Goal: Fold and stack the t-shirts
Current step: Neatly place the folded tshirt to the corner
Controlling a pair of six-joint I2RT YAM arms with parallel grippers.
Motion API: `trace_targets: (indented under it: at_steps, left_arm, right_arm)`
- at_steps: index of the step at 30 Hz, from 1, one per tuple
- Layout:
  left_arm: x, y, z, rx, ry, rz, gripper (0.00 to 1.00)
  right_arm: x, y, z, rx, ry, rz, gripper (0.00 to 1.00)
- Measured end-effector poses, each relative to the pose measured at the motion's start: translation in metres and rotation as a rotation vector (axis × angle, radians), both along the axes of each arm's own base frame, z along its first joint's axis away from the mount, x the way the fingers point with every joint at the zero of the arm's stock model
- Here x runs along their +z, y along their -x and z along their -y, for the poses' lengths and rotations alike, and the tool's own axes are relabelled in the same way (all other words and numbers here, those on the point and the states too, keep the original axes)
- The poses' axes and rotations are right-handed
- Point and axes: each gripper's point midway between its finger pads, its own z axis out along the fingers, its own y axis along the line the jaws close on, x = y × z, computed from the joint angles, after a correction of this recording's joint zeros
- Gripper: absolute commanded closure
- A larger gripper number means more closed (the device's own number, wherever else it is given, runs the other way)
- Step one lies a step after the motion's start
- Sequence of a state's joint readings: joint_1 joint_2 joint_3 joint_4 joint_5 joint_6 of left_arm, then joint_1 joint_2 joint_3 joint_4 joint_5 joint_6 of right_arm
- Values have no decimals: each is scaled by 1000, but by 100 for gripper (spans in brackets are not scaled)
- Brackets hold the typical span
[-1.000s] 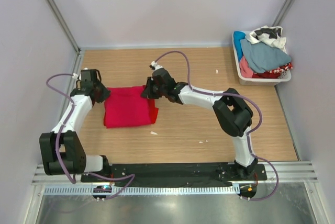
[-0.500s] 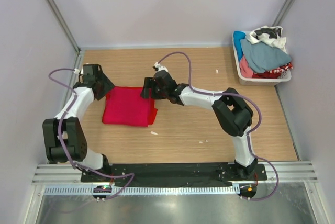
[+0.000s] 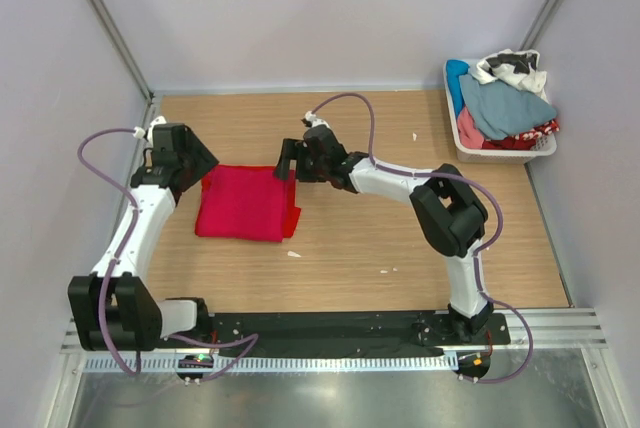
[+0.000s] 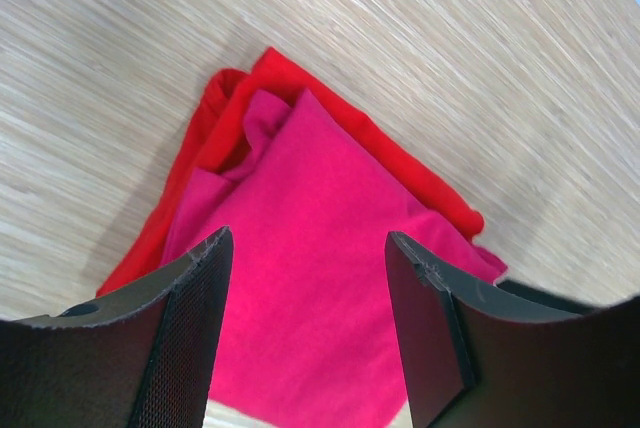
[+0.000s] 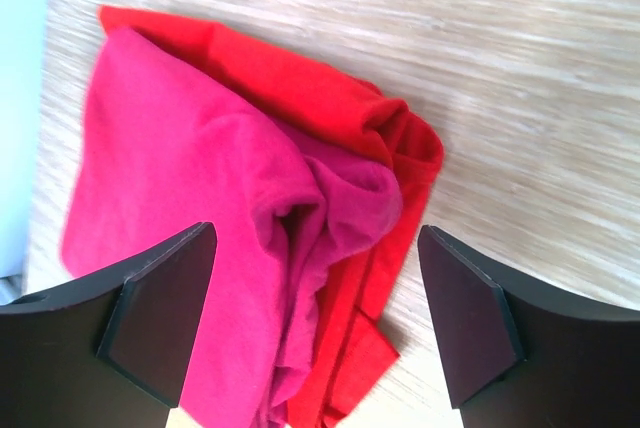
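Stack: crimson t-shirt (image 3: pixel 240 203) lies folded on top of scarlet t-shirt (image 3: pixel 293 215), at the left-centre of the table (image 3: pixel 400 238).
Scarlet edge: shows past the crimson along the stack's right side.
Left gripper (image 4: pixel 308 240): fingers spread, holding nothing, at the stack's left far corner.
Right gripper (image 5: pixel 318 236): fingers spread, holding nothing, above the bunched right far corner.

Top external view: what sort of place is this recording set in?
Probably a lab robot cell, not a home: plain panel walls box in a wooden tabletop, two arms are bolted to a rail, and a basket of clothes sits at the far right corner.
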State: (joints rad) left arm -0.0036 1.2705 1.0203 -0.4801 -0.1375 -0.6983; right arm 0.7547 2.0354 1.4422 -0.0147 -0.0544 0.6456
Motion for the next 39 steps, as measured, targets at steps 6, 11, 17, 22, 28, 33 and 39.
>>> trace_targets:
  at_steps: [6, 11, 17, 22, 28, 33, 39]
  left_arm:
    - [7, 19, 10, -32, 7, 15, 37]
    - [6, 29, 20, -62, 8, 8, 37]
    - [-5, 46, 34, -104, 11, -17, 37]
    - [-4, 51, 33, -103, 9, -19, 37]
    - [-10, 55, 33, -105, 10, -32, 37]
    - [-17, 60, 36, -117, 8, -53, 38]
    - [-23, 64, 49, -158, 3, -62, 38]
  right_arm:
    - [10, 1, -9, 9, -84, -33, 9]
    - [15, 9, -21, 10, -146, -68, 5]
    - [7, 18, -32, 11, -174, -107, 5]
    - [-8, 14, -38, 1, -167, -135, 6]
    - [-11, 8, -40, 20, -148, -104, 10]
    - [-1, -3, -32, 36, -80, 10, 2]
    - [27, -18, -12, 10, 6, 124, 0]
